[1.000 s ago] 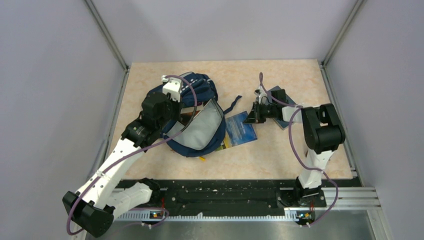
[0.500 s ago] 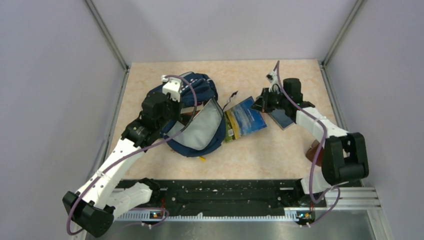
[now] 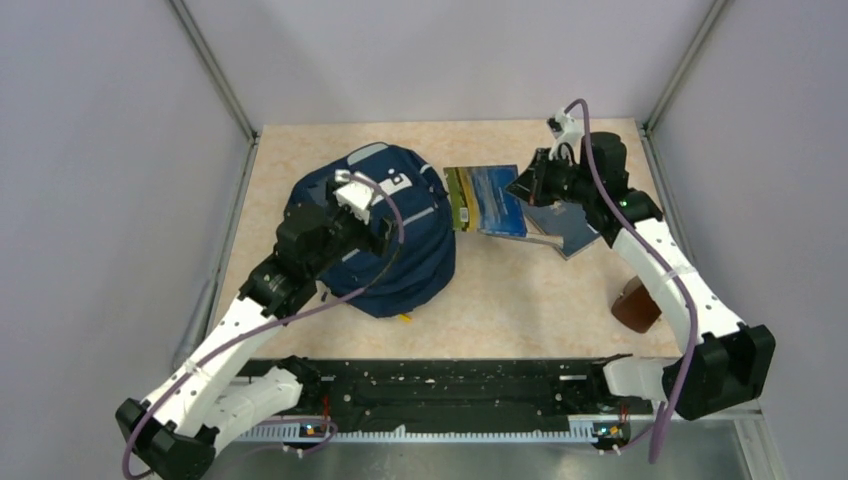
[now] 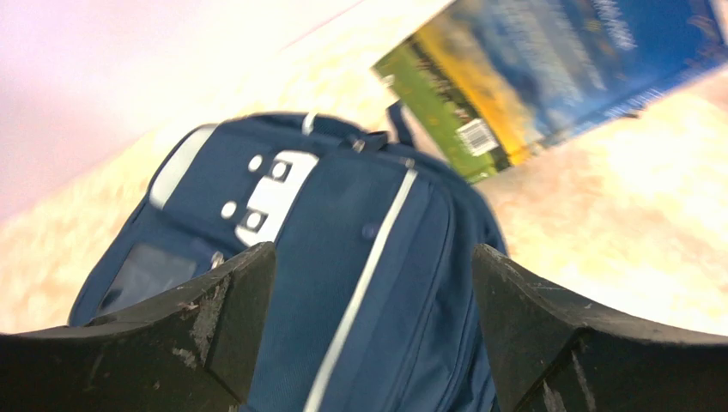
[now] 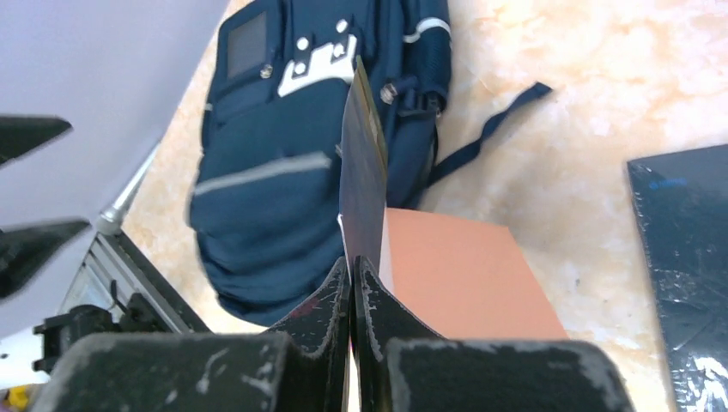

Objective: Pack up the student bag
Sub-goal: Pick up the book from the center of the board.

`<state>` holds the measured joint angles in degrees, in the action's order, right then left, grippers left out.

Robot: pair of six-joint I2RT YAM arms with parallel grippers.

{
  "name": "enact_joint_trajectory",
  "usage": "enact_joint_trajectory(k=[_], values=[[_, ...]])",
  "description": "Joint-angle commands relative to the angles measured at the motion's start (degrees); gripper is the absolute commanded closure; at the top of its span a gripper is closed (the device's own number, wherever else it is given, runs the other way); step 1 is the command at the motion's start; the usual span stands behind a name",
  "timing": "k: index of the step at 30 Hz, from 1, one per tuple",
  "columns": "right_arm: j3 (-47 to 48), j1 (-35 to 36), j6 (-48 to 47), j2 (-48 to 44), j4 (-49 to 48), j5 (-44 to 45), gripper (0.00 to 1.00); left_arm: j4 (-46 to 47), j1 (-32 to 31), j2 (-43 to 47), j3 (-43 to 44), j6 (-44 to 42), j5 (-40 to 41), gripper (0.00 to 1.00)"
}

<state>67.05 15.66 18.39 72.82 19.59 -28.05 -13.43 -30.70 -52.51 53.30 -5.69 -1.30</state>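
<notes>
The student bag (image 3: 385, 235) lies front-up at the centre-left of the top view, and no opening shows from any camera. The left gripper (image 4: 369, 257) hangs over it with its fingers spread wide and nothing between them, so nothing is holding the bag's mouth apart. At the upper centre-right, the right gripper (image 5: 352, 266) is clamped tight on the thin edge of a blue-and-yellow book (image 3: 487, 200), holding it clear of the table (image 3: 540, 300) above a dark book (image 3: 570, 222).

The likely failure is the book arriving at a closed bag and sliding off the fabric. The narrow edge pinch is also a risk: the book could swing or slip out, or splay open if only the cover is caught.
</notes>
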Motion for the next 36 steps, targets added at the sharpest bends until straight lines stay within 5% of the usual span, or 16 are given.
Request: enact_joint_trajectory(k=[1, 13, 21, 36], values=[[5.14, 3.61, 5.68, -4.27, 0.91, 8.38, 1.0, 14.56, -4.9, 6.8, -7.38, -10.68, -10.38, 0.12], [6.6, 7.8, 16.71, -8.22, -7.61, 9.19, 1.0, 25.44, -21.77, -3.47, -8.72, -21.89, -10.85, 0.13], [5.13, 11.28, 20.29, -10.12, -12.18, 6.62, 1.0, 30.17, -22.48, -12.44, -7.35, -23.82, -11.55, 0.07], [2.84, 15.16, 21.91, -11.04, -14.81, 4.24, 1.0, 47.05, -22.48, -18.62, -11.61, -25.82, 1.65, 0.09]])
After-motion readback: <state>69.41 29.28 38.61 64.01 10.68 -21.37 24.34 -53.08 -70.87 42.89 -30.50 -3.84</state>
